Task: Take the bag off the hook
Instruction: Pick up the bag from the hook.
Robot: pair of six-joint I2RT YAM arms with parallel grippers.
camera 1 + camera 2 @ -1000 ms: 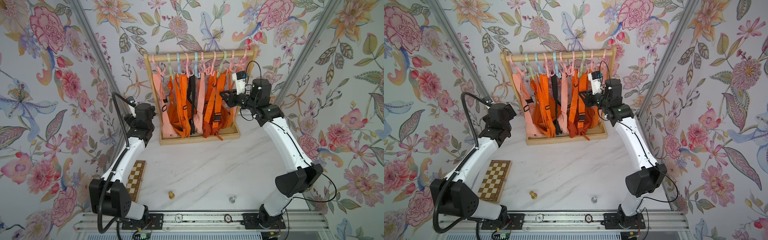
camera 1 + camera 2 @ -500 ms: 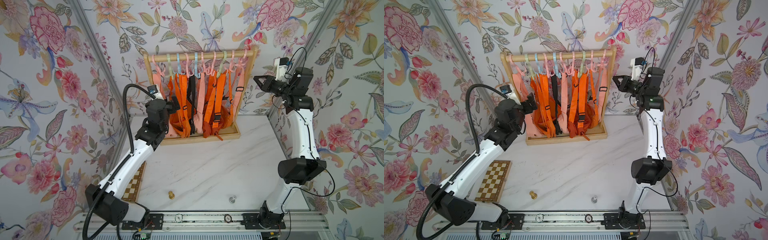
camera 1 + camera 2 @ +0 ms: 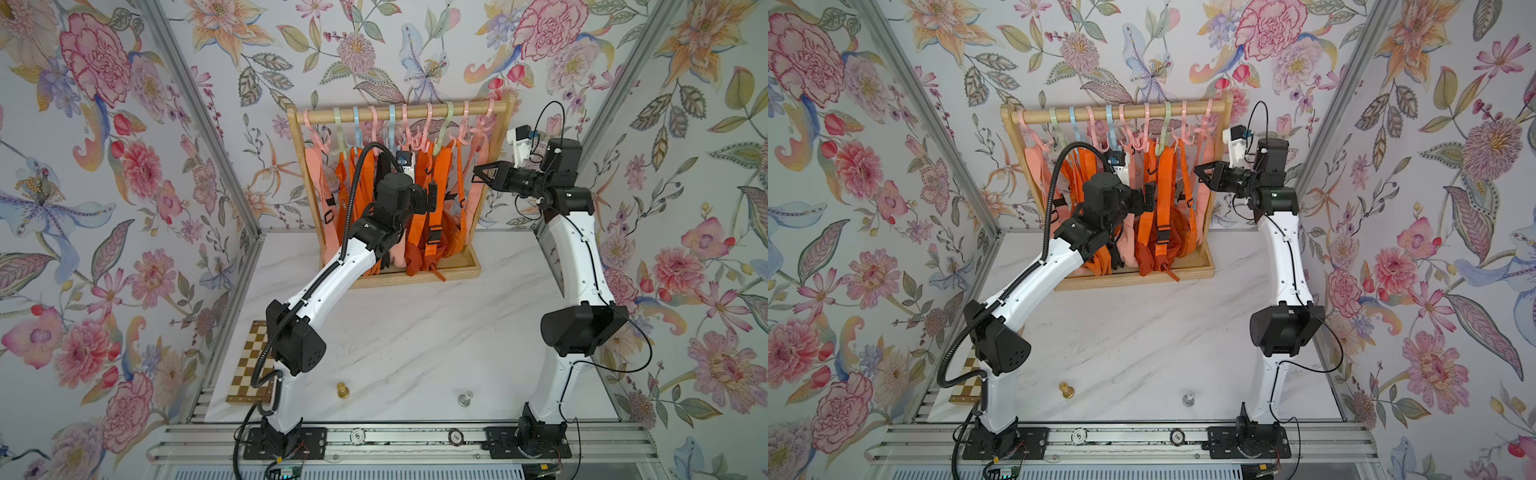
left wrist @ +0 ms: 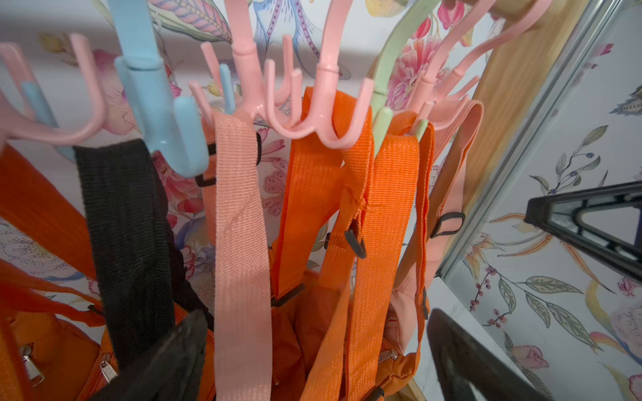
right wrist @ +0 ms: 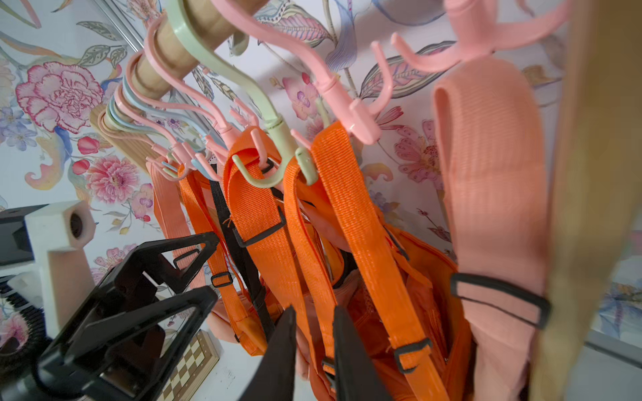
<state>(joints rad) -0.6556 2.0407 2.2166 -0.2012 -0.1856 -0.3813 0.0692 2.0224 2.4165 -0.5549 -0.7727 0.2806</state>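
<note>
Several orange, peach and black bags hang by their straps from pastel hooks on a wooden rail [image 3: 399, 112]. My left gripper [image 3: 430, 199] is open wide in front of the rack's middle. In the left wrist view a peach strap [image 4: 239, 243] and orange straps [image 4: 382, 208] hang between its jaws, untouched, from a pink hook [image 4: 323, 114]. An orange bag [image 3: 424, 253] droops below. My right gripper [image 3: 476, 176] hovers by the rack's right post. Its jaws [image 5: 314, 312] are open by a narrow gap and hold nothing. A green hook [image 5: 278, 152] carries orange straps ahead of it.
The rack's wooden base [image 3: 415, 276] stands at the back of the marble table. A chessboard [image 3: 249, 365] lies at the front left. A gold chess piece [image 3: 342, 390] and a silver one [image 3: 465, 398] stand near the front edge. Flowered walls close in on three sides.
My left arm has swung right, from beside the rack to in front of its middle. My right gripper pulled away from the straps, went up and right, then came back beside the right post.
</note>
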